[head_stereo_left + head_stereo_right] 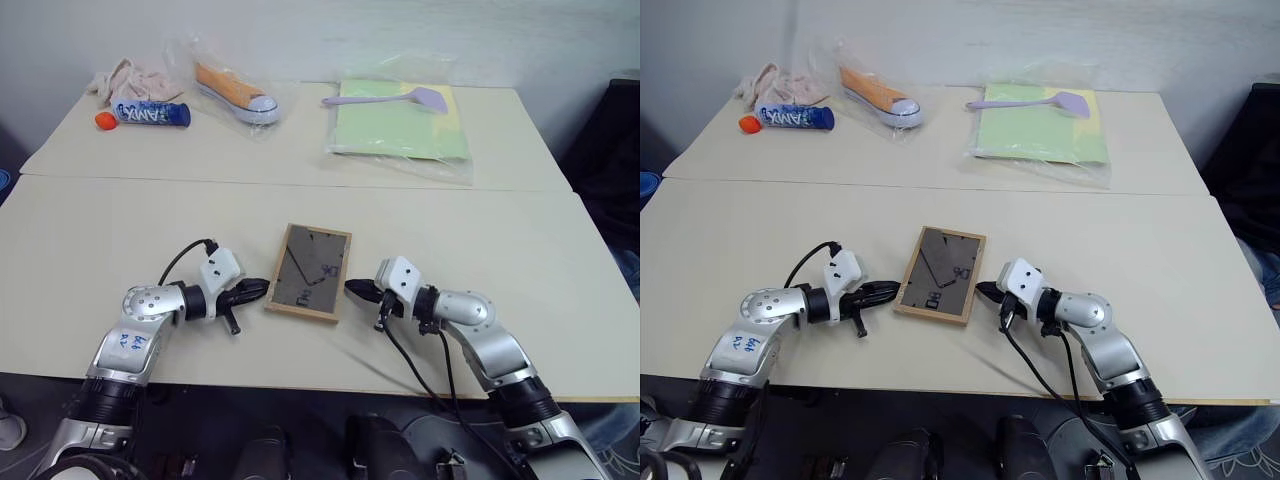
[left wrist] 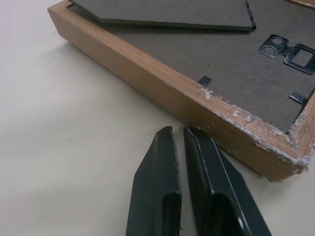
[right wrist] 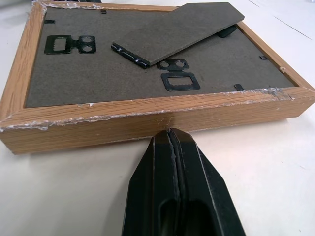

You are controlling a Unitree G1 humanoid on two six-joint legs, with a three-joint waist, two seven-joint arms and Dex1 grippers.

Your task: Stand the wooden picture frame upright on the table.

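Your left claw [image 1: 262,288] has its two black fingers pressed together, a hairline gap between them, holding nothing. Its tips sit just beside the left long edge of the wooden picture frame [image 1: 310,272]; whether they touch the wood cannot be told. Your right claw [image 1: 352,288] is also pressed fully together and empty, its tips up against the frame's right long edge.

The frame lies flat on the table [image 1: 120,220], between your two claws, back side up. In the wrist views you can see its dark grey backing board, a folded easel stand [image 3: 177,32] lying on it, small black metal hanger plates [image 3: 69,45] and chipped, pale corners on the light wood border.

Well beyond your left claw, at the far side of the table, lies a blue tube [image 1: 150,113] with white lettering that cannot be read with certainty, an orange ball [image 1: 104,120] touching its end and a crumpled pinkish cloth [image 1: 130,78] behind it. Near these, a clear plastic bag [image 1: 215,55] holds an orange and white shoe [image 1: 236,91]. Far beyond your right claw, a clear plastic sleeve [image 1: 460,172] holds a flat green packet [image 1: 398,128], and a lilac spatula [image 1: 390,98] rests on top.
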